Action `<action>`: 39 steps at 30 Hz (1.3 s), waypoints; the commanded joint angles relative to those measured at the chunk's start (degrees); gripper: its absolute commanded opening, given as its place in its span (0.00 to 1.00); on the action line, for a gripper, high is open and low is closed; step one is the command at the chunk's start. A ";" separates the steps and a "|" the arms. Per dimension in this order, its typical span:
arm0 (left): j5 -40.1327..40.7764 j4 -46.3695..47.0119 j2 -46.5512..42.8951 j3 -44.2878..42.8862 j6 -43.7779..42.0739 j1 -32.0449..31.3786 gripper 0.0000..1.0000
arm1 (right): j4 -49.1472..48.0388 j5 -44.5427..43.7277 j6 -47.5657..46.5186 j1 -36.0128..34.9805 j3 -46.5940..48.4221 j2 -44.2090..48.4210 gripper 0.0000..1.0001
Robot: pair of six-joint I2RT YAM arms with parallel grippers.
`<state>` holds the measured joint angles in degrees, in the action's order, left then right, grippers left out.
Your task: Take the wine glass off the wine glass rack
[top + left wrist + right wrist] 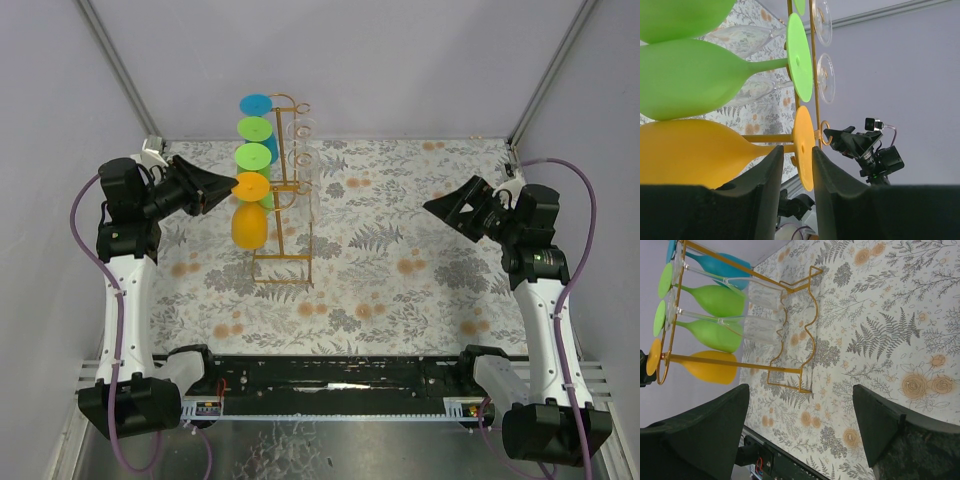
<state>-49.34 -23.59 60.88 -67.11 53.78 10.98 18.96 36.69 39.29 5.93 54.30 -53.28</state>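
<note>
1. The orange wine glass (pixel 700 150) hangs upside down at the near end of the wine glass rack (pixel 283 258). Its round foot (pixel 804 145) sits on the top rails and its bowl hangs below.
2. What could go wrong: the foot is thin and smooth. If the claw shuts on just the edge, the glass could slip out and drop onto the table (pixel 400 260).
3. The foot is hooked over the wires. If the arm pulls the wrong way, the foot could catch, and the light rack could tip or slide along with it.
4. A green glass (pixel 690 80) hangs just beside the orange one, and clear glasses (pixel 825 77) hang on the far side. A wobbly pull could bump them — and knock one loose.
5. The left claw (pixel 796 152) is open only a little, and the orange foot sits in the gap between its fingers (pixel 765 185). There is space on one side. On the other side the foot may be touching the finger, but I cannot tell from this close view. It has not got a grip on the glass yet.
6. The right claw (pixel 799 390) is wide open and holds nothing — it hangs over the table, well apart from the rack.
</note>
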 commanded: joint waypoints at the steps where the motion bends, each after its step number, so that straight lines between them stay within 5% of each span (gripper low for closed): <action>1: -2.15 3.40 -0.27 -0.57 0.54 0.05 0.25 | -2.18 0.54 0.57 -0.33 -0.28 1.40 0.90; 15: -2.94 3.38 -0.21 -0.11 1.24 0.09 0.00 | -2.08 0.05 0.35 -0.31 -0.75 1.31 0.91; 39: -4.90 2.95 -1.73 0.04 7.90 1.12 0.00 | -0.74 -1.24 -0.65 -0.32 -1.88 2.64 0.92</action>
<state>-51.57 -23.55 60.47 -67.11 60.38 11.55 19.03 35.44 39.24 5.93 52.07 -51.75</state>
